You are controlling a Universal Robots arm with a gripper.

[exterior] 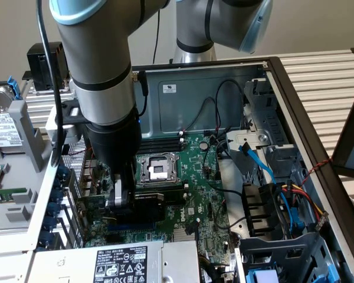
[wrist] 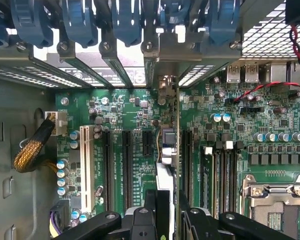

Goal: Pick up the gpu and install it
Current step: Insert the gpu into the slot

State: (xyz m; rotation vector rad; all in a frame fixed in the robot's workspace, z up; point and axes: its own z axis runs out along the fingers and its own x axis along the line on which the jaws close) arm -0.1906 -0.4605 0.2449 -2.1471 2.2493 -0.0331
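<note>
1. Gripper (exterior: 119, 203) down inside the open case (exterior: 271, 65), low over the motherboard (exterior: 206, 171), just beside the empty CPU socket (exterior: 156, 170) on the exterior view's left.
2. Pincer clamped on the gpu (wrist: 167, 150): one finger (wrist: 151, 205) against each face, card held upright and seen edge-on from the wrist.
3. Stands between the long black slots (wrist: 127, 165), bracket end up by the vented slot covers (wrist: 200, 75) under the blue clips (wrist: 115, 20). Cannot tell whether the edge connector is already in its slot or just above it; hidden by the card itself.
4. Most likely trouble: a slight sideways offset, putting the contacts on the slot wall instead of inside it, then bending the card or scraping the board under pressure.
5. Could also snag at the bracket end, with the metal tab catching the rear frame and tilting the card.
6. Possible slip between the fingers under a downward push, given a hold on the thin faces alone; would leave one end half seated.
7. Red and black wire (wrist: 270, 87) and braided cable (wrist: 32, 150) well apart from the card; little danger there.
</note>
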